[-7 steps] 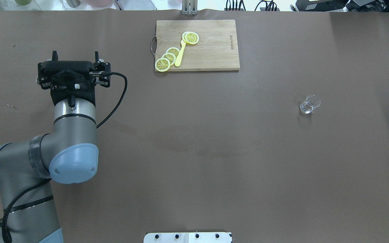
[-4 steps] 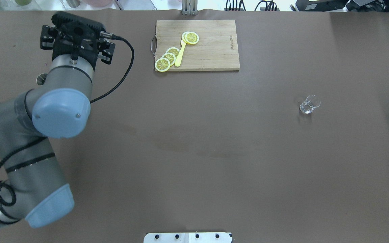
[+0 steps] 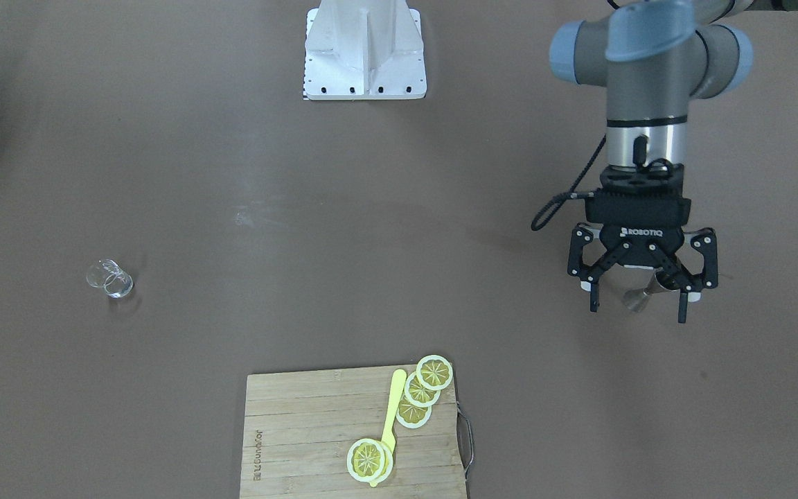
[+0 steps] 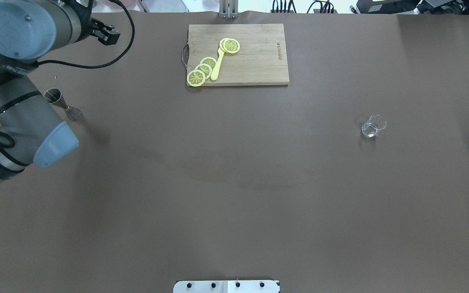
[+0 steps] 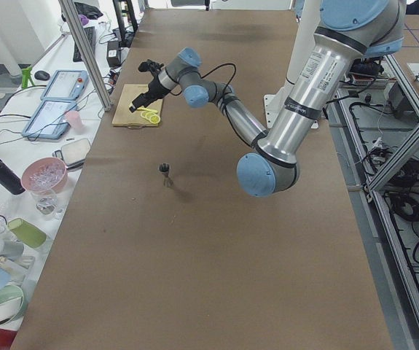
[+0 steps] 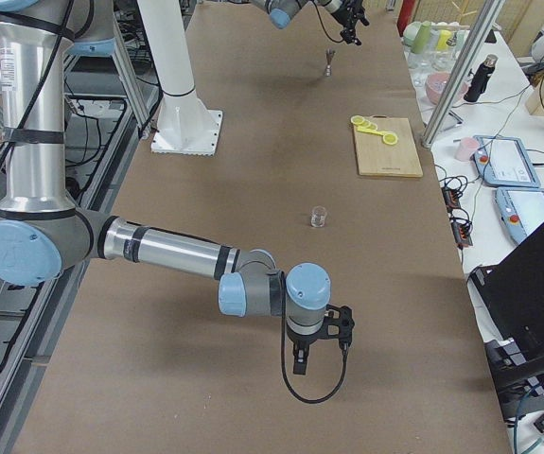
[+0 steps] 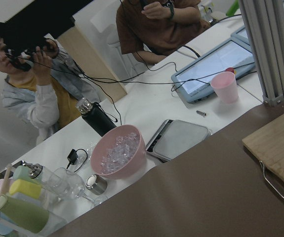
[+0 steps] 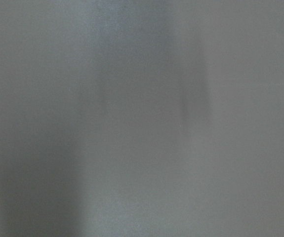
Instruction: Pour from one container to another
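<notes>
Lifted clear of the jigger [image 4: 63, 106], left hand [image 3: 638, 312] gapes wide over brown table [image 4: 234, 183], cluttered white bench [image 7: 142, 106] beyond

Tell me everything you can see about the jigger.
The jigger is a small silvery metal measure, two cones joined at a narrow waist. It stands upright on the brown table, on the robot's left side. Only the table touches it; the open left gripper hangs apart from it.
</notes>
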You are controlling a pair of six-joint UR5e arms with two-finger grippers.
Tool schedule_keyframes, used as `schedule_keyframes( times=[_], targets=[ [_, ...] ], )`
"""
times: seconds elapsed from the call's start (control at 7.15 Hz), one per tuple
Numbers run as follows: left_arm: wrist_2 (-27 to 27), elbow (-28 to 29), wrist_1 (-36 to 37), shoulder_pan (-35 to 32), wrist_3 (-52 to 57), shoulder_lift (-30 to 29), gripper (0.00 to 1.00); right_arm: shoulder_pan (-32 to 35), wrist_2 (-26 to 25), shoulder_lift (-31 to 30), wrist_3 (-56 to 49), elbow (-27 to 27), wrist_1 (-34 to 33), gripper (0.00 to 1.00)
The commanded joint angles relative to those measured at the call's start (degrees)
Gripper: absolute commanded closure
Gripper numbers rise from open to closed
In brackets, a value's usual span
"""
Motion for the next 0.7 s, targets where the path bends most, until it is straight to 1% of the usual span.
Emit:
schedule_keyframes(
  times=[0.0,0.14,0.28,0.42,0.56],
  targets=[
    [-17.67,11.17,-6.34,-10.45,0.49,-0.04,0.0,0.0,0.03,0.0,0.0,-0.14,0.0,0.0],
    [-24.35,16.87,-6.97,-15.37,0.49,-0.04,0.0,0.0,0.12,0.0,0.0,-0.05,0.0,0.0],
    [-29.46,20.5,-7.15,-20.29,0.49,0.3,0.0,0.0,0.12,0.0,0.0,-0.05,0.0,0.0],
    [-36.22,22.88,-6.89,-24.87,0.49,0.83,0.0,0.0,0.12,0.0,0.0,-0.05,0.0,0.0],
    [-40.98,23.08,-4.89,-28.74,0.58,1.97,0.0,0.0,0.12,0.0,0.0,-0.05,0.0,0.0]
  ],
)
